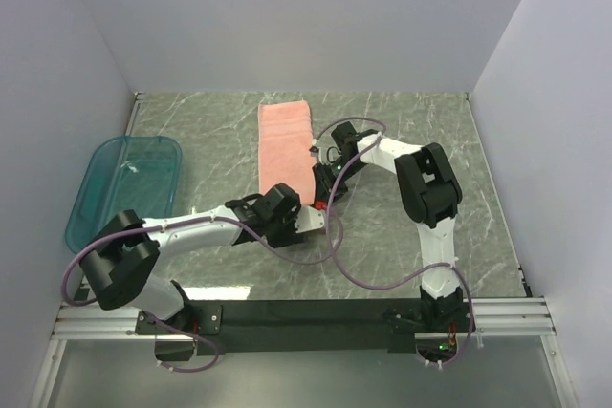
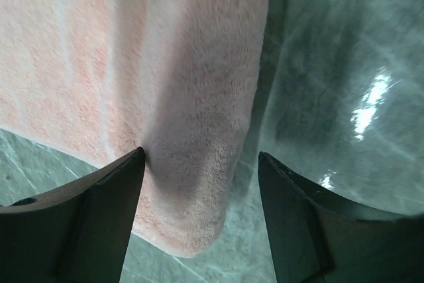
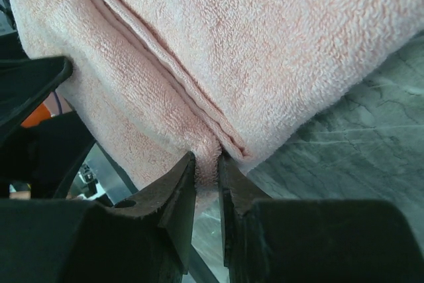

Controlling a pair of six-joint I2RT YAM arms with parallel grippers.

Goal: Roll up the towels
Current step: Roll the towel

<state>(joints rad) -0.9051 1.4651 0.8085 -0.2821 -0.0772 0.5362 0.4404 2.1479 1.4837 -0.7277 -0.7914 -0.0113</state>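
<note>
The salmon-pink towel (image 1: 285, 140) lies as a long folded strip on the marble table, running from the back toward the arms. My left gripper (image 1: 296, 205) is at its near end. In the left wrist view the left gripper (image 2: 201, 157) is open, with the towel's rounded near corner (image 2: 185, 183) between the jaws and the left finger (image 2: 99, 210) against the cloth. My right gripper (image 1: 323, 182) is at the towel's right edge. In the right wrist view the right gripper (image 3: 207, 157) is nearly shut, with the towel's edge (image 3: 265, 44) between the jaws. No label shows.
A teal translucent tray (image 1: 96, 179) sits at the left of the table, apart from the towel. White walls close in the back and both sides. Both arms' cables loop over the table in front of the towel.
</note>
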